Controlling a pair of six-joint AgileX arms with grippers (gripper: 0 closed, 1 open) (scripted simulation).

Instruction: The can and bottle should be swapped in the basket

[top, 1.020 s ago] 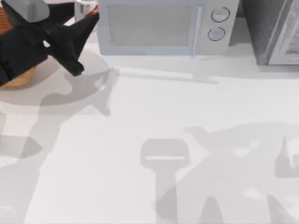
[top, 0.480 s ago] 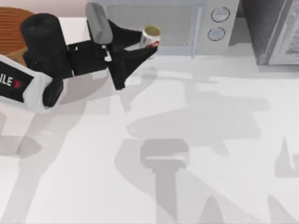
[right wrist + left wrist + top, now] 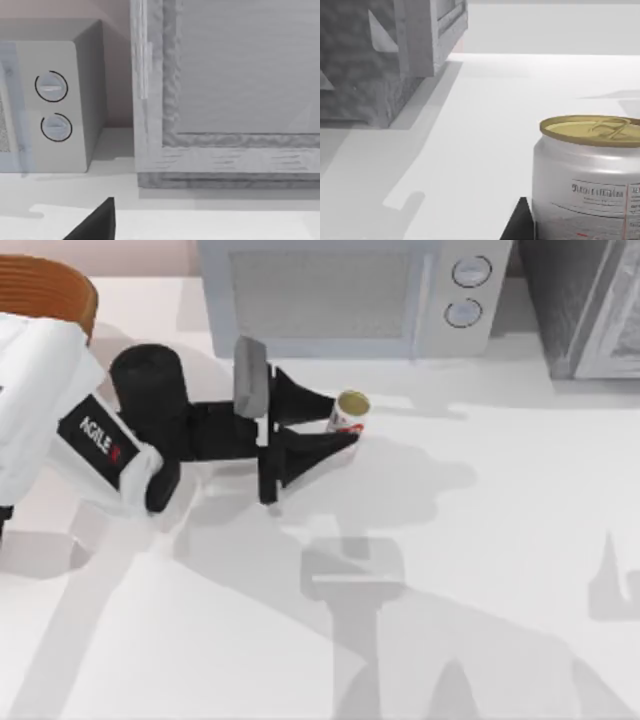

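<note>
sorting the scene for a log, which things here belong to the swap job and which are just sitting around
Part of the job:
- can, upright, between the fingers of the left hand, in front of the microwave
- basket, at the table's far left corner, partly behind the left arm

Just there:
- microwave, along the back edge
- grey cabinet, far right corner

A pale grey microwave [image 3: 345, 295] stands at the white desk's [image 3: 480, 540] far edge, a grey cabinet [image 3: 585, 305] just beside it.
</note>
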